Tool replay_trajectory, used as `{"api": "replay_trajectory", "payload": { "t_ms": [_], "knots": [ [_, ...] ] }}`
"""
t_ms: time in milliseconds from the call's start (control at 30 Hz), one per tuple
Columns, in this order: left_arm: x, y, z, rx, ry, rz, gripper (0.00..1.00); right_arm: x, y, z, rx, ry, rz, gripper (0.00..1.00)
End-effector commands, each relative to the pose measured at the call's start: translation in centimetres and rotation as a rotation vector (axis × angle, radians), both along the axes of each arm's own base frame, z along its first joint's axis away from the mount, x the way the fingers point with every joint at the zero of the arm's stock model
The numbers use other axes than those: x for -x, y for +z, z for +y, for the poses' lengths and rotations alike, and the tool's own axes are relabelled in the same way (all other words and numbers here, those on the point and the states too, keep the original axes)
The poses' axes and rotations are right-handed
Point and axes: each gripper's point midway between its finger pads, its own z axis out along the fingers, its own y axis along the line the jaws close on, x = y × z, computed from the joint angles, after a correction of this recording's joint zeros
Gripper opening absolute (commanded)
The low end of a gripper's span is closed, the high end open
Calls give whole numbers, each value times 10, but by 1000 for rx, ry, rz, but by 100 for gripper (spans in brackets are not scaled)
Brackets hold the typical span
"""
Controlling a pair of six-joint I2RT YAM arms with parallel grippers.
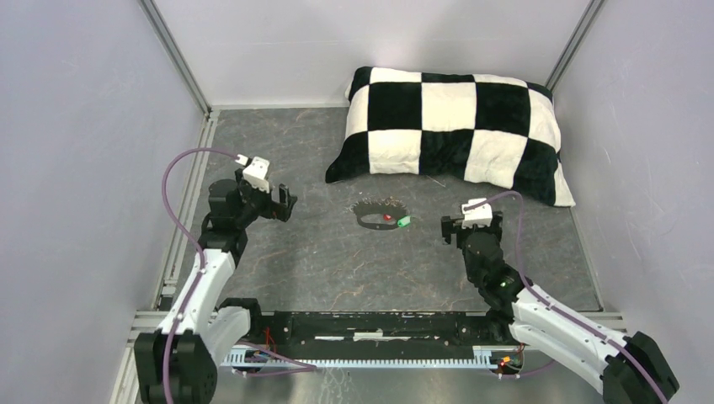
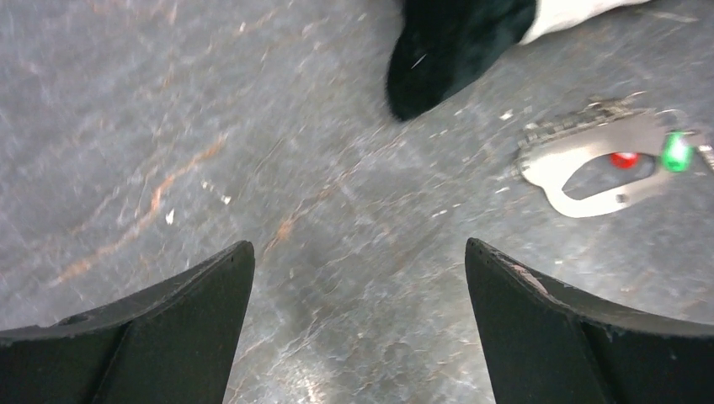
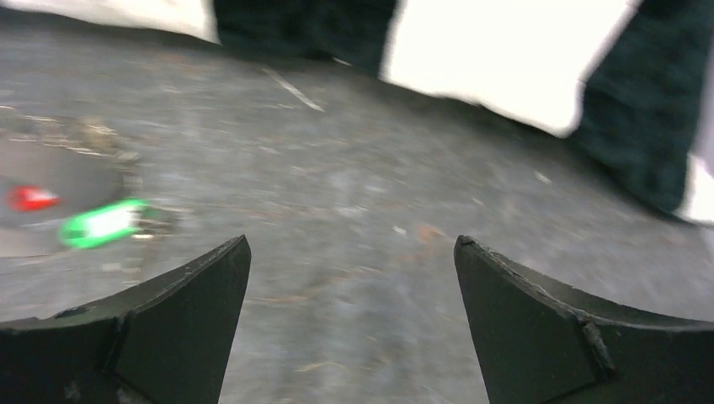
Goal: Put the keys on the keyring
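The keyring point(image 1: 367, 222) lies on the grey mat in front of the pillow, a grey metal loop with a bit of chain. The red-headed key point(image 1: 388, 217) lies inside the loop and the green-headed key point(image 1: 404, 221) at its right end. The left wrist view shows the keyring point(image 2: 551, 164), red key point(image 2: 624, 159) and green key point(image 2: 676, 152) at the upper right. The right wrist view shows the red key point(image 3: 29, 198) and green key point(image 3: 101, 223), blurred, at the left. My left gripper point(image 1: 285, 204) point(image 2: 360, 248) is open and empty, left of the keyring. My right gripper point(image 1: 453, 229) point(image 3: 352, 244) is open and empty, right of the green key.
A black-and-white checked pillow point(image 1: 455, 126) lies at the back right, just behind the keyring; its dark corner shows in the left wrist view point(image 2: 455, 42). Grey walls with metal rails enclose the mat on three sides.
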Motion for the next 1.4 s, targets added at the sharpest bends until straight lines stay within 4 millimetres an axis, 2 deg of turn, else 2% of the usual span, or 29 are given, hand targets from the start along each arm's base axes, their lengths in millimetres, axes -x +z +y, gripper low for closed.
{"api": "replay_trajectory", "payload": {
  "t_ms": [0,100,267,433,500,600,667,733,800,833,867,900,967,1100,1367],
  "knots": [
    [-33,3,27,105,104,-114,100,7,7,-80,141,-393,-131,98],
    [-41,-3,37,138,125,-179,100,9,-8,-102,202,-474,-108,98],
    [-44,-15,43,153,159,-288,100,9,-32,-118,173,-474,-103,98],
    [-42,-46,50,118,189,-304,100,14,-36,-139,160,-507,-139,98],
    [-36,-50,48,121,175,-349,100,13,-36,-143,129,-509,-161,98],
    [-34,-56,52,158,217,-382,100,10,-29,-145,106,-488,-205,98],
    [-35,-72,61,143,267,-338,100,3,-28,-141,144,-452,-194,98],
    [-35,-66,57,157,253,-371,100,-6,-23,-140,164,-435,-205,98],
    [-40,-73,59,145,259,-325,100,-17,-23,-131,165,-378,-204,98],
    [-49,-74,59,144,255,-304,100,-24,-30,-125,181,-341,-171,98],
    [-57,-76,60,148,261,-283,100,-27,-29,-122,189,-320,-182,98],
    [-61,-85,64,149,285,-237,100,-24,-31,-123,183,-316,-183,98],
    [-59,-84,58,130,261,-238,100,-25,-33,-130,157,-355,-180,98],
    [-59,-83,57,131,255,-245,100,-30,-40,-130,136,-333,-148,98],
    [-59,-83,57,131,255,-246,100,-28,-38,-131,138,-338,-156,98]
  ]
}}
